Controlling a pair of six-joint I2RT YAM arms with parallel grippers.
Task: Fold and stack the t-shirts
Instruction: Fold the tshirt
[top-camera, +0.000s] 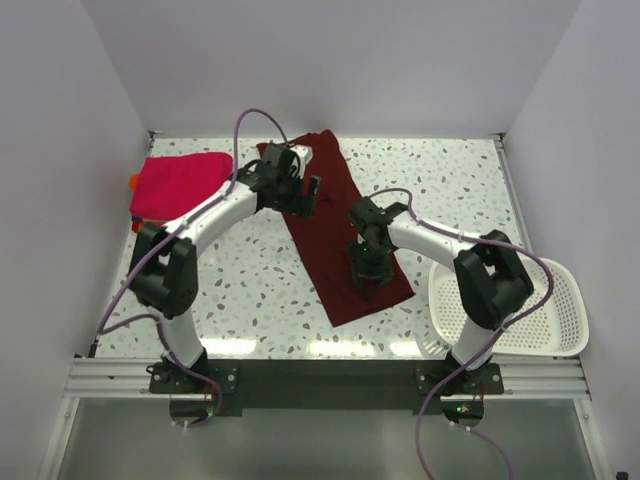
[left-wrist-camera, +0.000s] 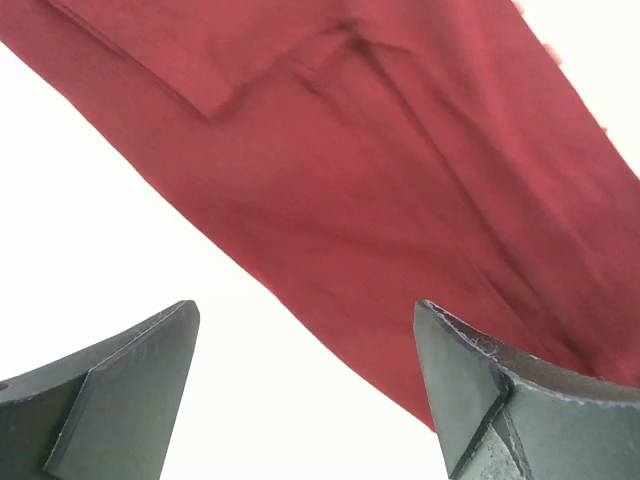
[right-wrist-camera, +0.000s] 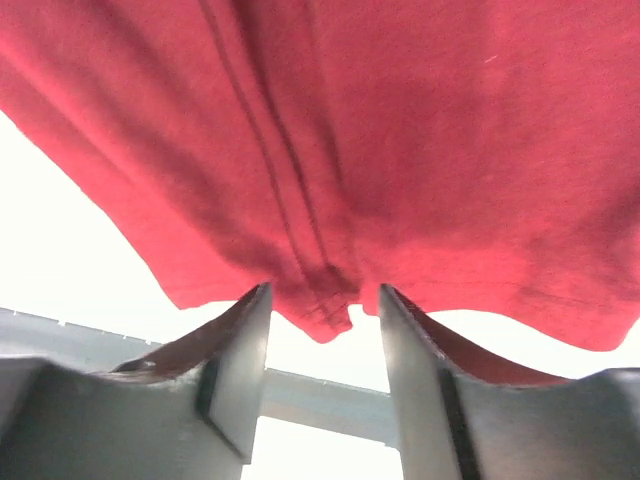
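A dark maroon t-shirt (top-camera: 335, 240) lies folded into a long strip, running diagonally from the back middle of the table toward the front right. My left gripper (top-camera: 305, 195) hovers over its upper part, open. In the left wrist view the left gripper (left-wrist-camera: 305, 310) has wide jaws over the shirt's (left-wrist-camera: 400, 180) edge, with nothing between them. My right gripper (top-camera: 368, 268) is down on the strip's lower part. In the right wrist view the right gripper (right-wrist-camera: 325, 295) straddles a bunched hem of the shirt (right-wrist-camera: 380, 130), open, with gaps beside the cloth. A folded magenta-pink t-shirt (top-camera: 180, 185) lies at the back left, an orange one (top-camera: 134, 182) peeking from under it.
A white slotted basket (top-camera: 560, 310) stands at the front right edge of the table, close to the right arm's elbow. The speckled tabletop (top-camera: 250, 290) ends at a metal rail (top-camera: 320, 375) in front. White walls close in the back and both sides.
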